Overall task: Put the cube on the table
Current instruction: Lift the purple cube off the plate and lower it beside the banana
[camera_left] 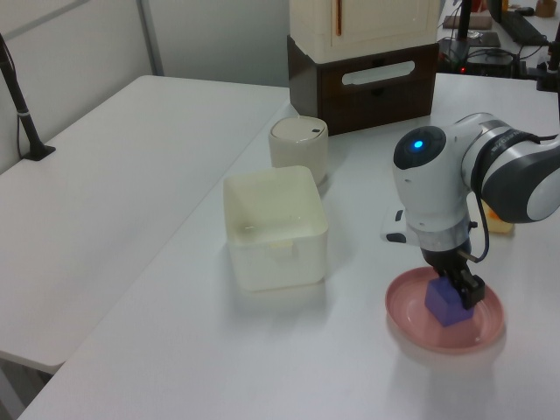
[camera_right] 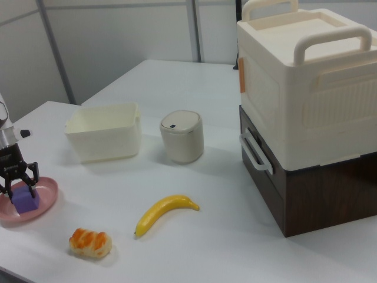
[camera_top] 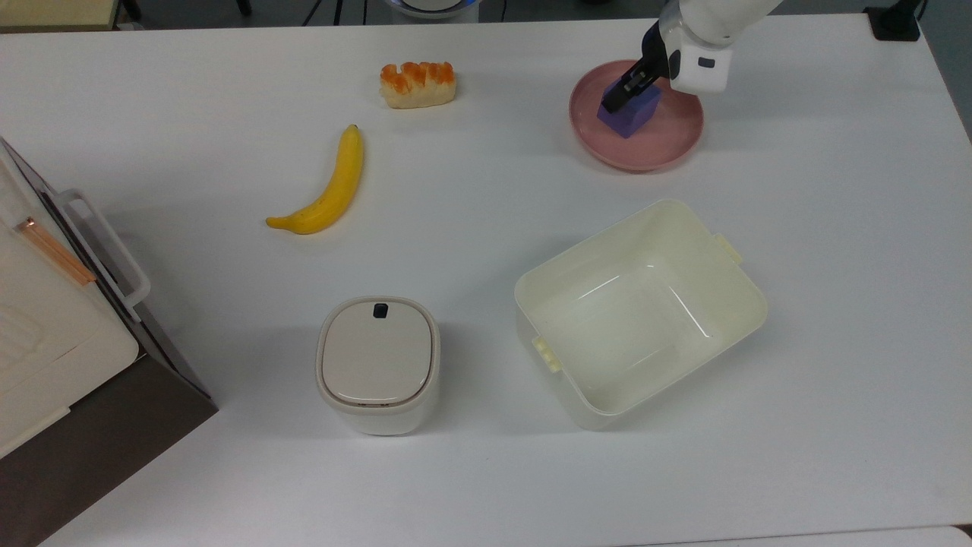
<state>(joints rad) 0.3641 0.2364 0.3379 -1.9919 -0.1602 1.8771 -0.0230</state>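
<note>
Nothing is moved yet: the gripper (camera_right: 19, 184) is straddling the cube (camera_right: 25, 200) with wide fingers (camera_right: 34, 171), over the pink plate (camera_right: 46, 200); table (camera_top: 486, 190) placement is remaining.

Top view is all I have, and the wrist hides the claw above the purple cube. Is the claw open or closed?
Observer: Open. In the right view the claw stands spread, with one finger on each side of the cube at its top.
Operator: Is the cube off the plate yet?
Observer: No. The left view shows the cube's base resting flat on the pink plate, with no gap beneath it.
Operator: Is the claw touching the cube?
Observer: I cannot tell. In the left view the claw covers the cube's upper right part, so any contact there is hidden.
</note>
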